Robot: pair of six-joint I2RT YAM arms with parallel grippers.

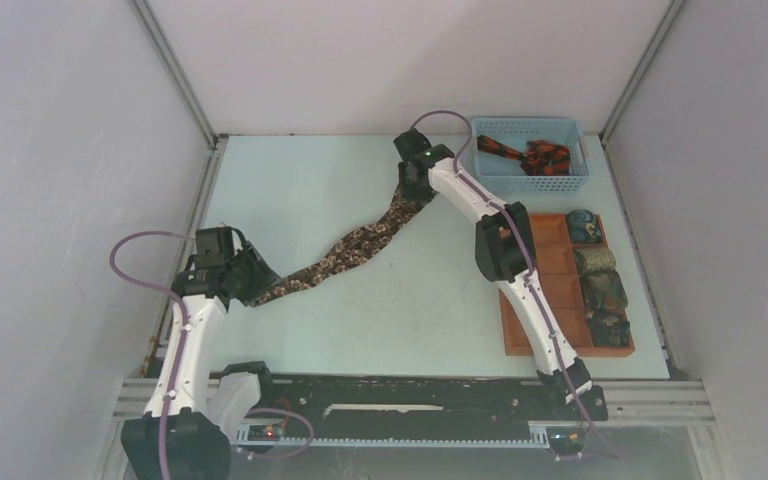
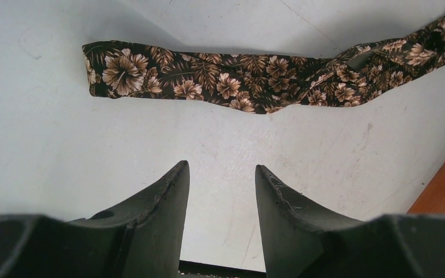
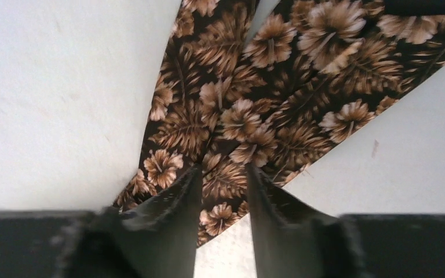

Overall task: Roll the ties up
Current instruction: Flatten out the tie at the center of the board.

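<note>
Mid-table: brown tie (image 1: 345, 255) lies diagonal, near-left to far-centre. right gripper (image 3: 223, 169) jaws narrow, opening over far end, likely to pull it straight. left gripper (image 2: 222, 168) half-open, empty, just short of near end, ready to roll.

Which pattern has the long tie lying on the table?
The tie is dark brown with tan flowers and leaves; the right wrist view shows it best.
</note>
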